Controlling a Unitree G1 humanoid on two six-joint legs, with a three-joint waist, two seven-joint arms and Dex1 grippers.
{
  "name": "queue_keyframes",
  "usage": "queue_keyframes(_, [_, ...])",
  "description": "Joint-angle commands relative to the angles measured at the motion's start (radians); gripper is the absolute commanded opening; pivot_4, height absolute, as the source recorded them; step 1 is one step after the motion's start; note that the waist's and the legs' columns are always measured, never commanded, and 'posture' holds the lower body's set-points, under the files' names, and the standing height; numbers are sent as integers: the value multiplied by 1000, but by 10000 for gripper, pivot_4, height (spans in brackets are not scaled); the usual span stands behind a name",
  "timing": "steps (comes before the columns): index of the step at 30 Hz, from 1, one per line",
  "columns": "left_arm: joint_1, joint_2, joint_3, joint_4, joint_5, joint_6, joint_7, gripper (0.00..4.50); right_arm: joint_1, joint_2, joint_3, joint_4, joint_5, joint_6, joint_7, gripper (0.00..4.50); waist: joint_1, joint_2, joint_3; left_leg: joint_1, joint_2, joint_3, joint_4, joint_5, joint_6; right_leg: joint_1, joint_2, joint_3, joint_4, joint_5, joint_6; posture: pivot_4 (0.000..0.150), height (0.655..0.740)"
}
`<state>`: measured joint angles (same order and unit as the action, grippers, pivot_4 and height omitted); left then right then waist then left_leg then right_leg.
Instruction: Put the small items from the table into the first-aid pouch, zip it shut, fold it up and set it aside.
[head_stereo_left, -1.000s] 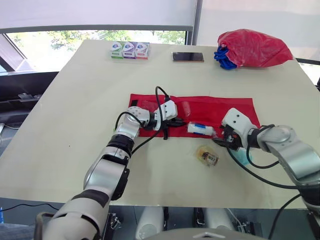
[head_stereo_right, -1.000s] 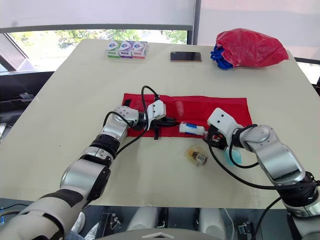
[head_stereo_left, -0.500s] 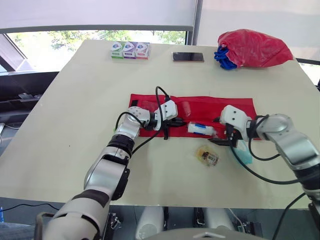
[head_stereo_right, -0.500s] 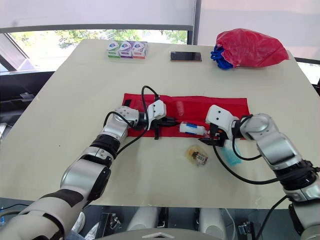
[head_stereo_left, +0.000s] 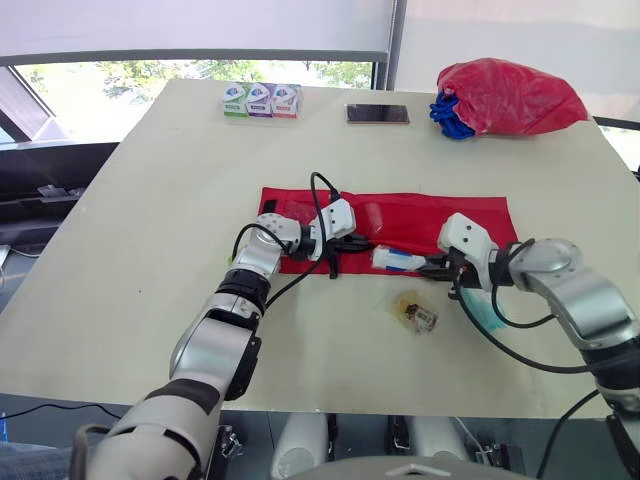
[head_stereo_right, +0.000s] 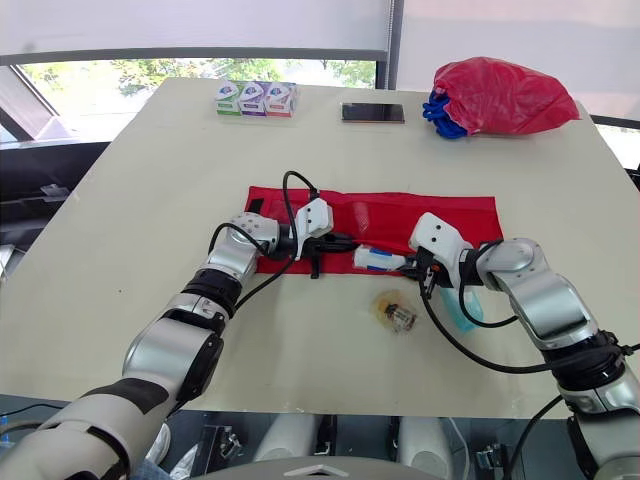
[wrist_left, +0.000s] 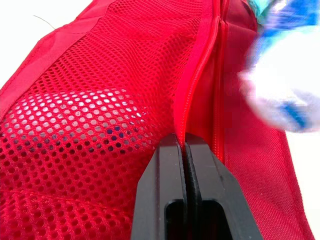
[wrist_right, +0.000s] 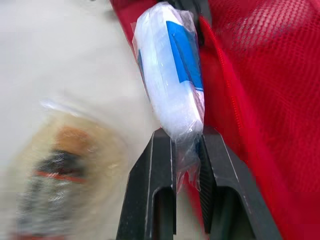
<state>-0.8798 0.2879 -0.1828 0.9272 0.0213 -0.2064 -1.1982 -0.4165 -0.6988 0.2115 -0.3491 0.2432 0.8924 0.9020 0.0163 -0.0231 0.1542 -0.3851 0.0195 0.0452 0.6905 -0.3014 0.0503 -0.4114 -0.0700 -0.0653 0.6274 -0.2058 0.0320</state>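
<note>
The red first-aid pouch (head_stereo_left: 420, 212) lies unfolded flat across the middle of the table. My left gripper (head_stereo_left: 356, 243) is shut on the zipper edge of its mesh pocket (wrist_left: 100, 125), fingertips (wrist_left: 172, 150) pinching the red lip. A white packet with blue print (head_stereo_left: 400, 259) lies at the pouch's near edge. My right gripper (wrist_right: 186, 145) is shut on the crinkled end of that white packet (wrist_right: 170, 75). A clear packet with a brown item (head_stereo_left: 415, 311) rests on the table just in front. A teal item (head_stereo_left: 484, 306) lies partly under my right forearm.
Three small boxes (head_stereo_left: 259, 100), a phone (head_stereo_left: 377, 113) and a red bag with blue cord (head_stereo_left: 505, 95) sit along the far edge. Bare tabletop spreads left of the pouch and along the near edge.
My right gripper went from open to shut, closing on the end of the white packet, which has shifted slightly left. The left gripper has kept its hold on the pouch edge.
</note>
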Motion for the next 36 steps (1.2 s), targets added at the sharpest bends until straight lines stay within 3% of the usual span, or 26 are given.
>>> queue_keyframes(1, [-18,-13,16,-13,-26,6,-7,0,26,45,-78,-88,27,187,-125,354,-1,0,0,0,0,0,0,0,0,0,0,0,0,0,0,1500,7400])
queue_keyframes(10, [3,-32,24,-50,-44,29,-20,0,47,317,-205,-166,33,432,-426,353,-2,1,0,0,0,0,0,-2,3,0,0,0,1,0,0,1500,7400])
queue_keyframes(23, [42,-44,2,-116,-41,42,-36,0,-61,601,-228,-27,-10,367,-674,351,-8,1,-1,1,0,0,0,-2,3,0,1,1,3,0,0,1500,7400])
queue_keyframes(29, [41,-41,3,-119,-41,39,-34,0,-78,649,-246,28,-17,333,-713,349,-21,1,-1,2,0,0,0,-2,3,0,1,2,5,0,0,1500,7400])
queue_keyframes(36, [18,-38,18,-93,-38,24,-12,0,-13,622,-248,-63,4,376,-705,347,-23,1,-1,2,-1,0,0,-2,3,0,1,2,4,0,0,1500,7400])
